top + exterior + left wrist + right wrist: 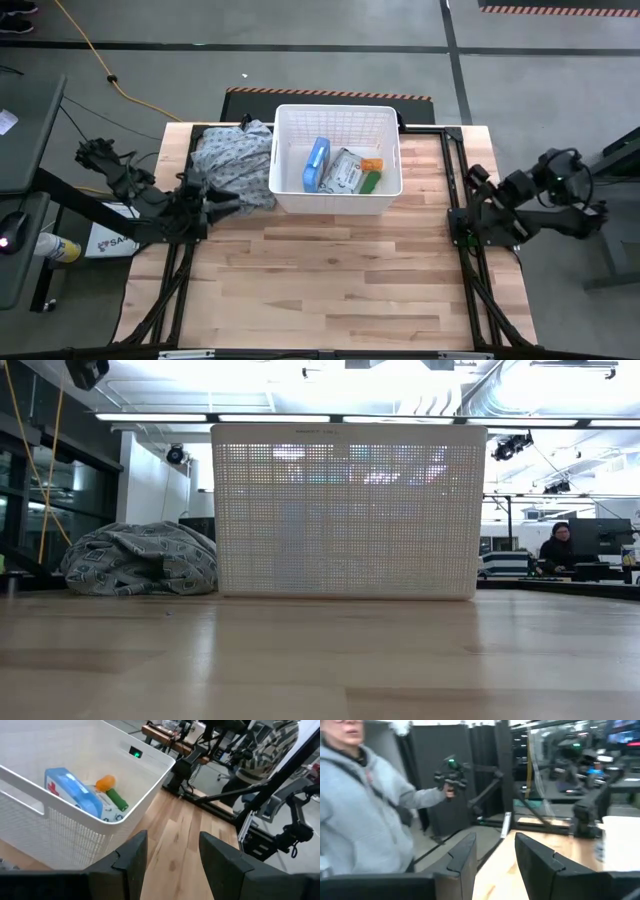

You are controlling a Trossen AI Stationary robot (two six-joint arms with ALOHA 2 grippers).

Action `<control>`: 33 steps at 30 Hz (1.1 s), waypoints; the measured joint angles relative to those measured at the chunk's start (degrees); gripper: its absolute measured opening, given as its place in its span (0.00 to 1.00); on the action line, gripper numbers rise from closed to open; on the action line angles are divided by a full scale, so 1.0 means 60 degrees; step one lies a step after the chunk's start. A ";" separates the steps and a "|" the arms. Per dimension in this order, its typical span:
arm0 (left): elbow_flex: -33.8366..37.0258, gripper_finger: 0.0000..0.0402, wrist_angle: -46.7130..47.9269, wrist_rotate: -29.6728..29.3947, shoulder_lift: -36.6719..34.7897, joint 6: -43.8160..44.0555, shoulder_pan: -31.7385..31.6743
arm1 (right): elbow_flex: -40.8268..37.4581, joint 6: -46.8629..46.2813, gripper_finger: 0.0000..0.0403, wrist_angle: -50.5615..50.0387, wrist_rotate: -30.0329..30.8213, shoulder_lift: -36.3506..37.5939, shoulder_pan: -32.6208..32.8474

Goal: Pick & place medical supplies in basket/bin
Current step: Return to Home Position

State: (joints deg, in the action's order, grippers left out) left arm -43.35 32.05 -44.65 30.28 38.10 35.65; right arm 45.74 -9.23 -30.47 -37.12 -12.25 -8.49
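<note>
White gridded plastic basket (335, 203) holds small medical supplies (345, 172); my left pincer (172, 840) and right pincer (495, 840) flank it, gaping empty.

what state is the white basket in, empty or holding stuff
Holding supplies: the basket contains a blue-white packet, a grey-white pack, a green bar and an orange-capped vial.

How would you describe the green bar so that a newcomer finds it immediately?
On the wooden table stands a white gridded basket, beside a crumpled grey cloth. Inside it, at the end away from the cloth, lies the green bar, next to an orange-capped vial. It is the only green item there.
</note>
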 joint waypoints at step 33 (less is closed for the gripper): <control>0.2887 0.53 -0.3824 -0.0516 -0.0011 -0.0318 -0.0005 | -0.3681 -0.0639 0.31 0.4309 -0.0560 -0.0007 -0.0022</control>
State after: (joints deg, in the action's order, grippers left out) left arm -26.02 9.10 -47.75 30.22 36.19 35.62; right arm 23.65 -13.06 -4.62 -40.48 -12.29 -8.62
